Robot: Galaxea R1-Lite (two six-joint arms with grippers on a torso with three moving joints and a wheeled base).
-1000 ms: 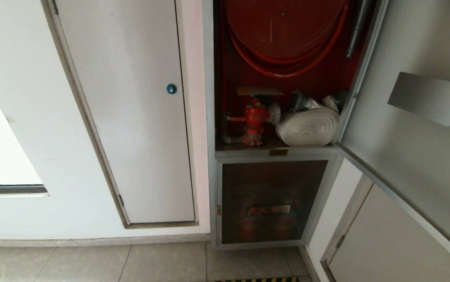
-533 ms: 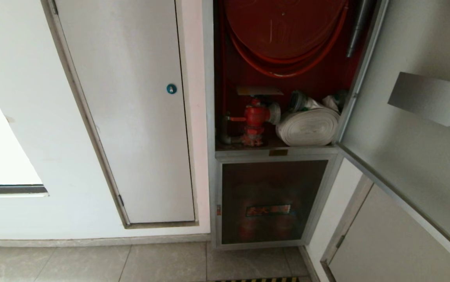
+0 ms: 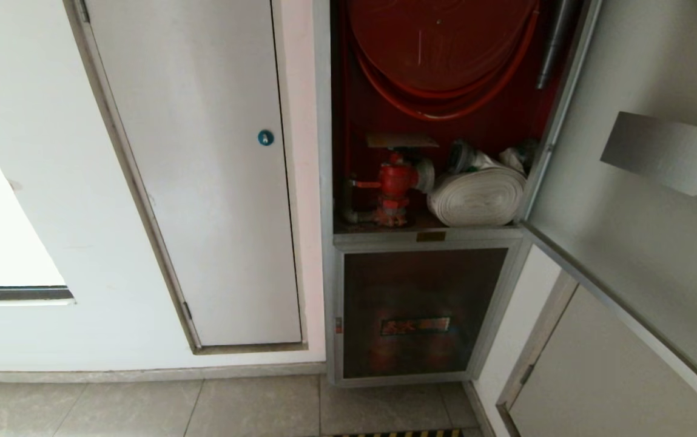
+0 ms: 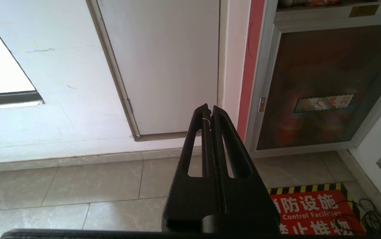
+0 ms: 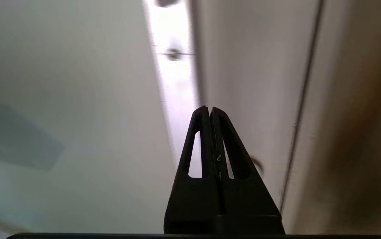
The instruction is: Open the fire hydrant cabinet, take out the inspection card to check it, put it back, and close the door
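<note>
Door stands open at frame right; right gripper, jaws pressed together and empty, nearer it than left gripper.

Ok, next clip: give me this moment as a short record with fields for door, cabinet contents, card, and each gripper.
door: open, swung out to the right
cabinet: interior exposed; red hose reel above, red valve and white rolled hose below
lower panel: shut
card: in the cabinet, on top of the red valve
left gripper: fingers shut, empty, well above the floor, facing the white door
right gripper: fingers shut, empty, close to the open door's frame
</note>
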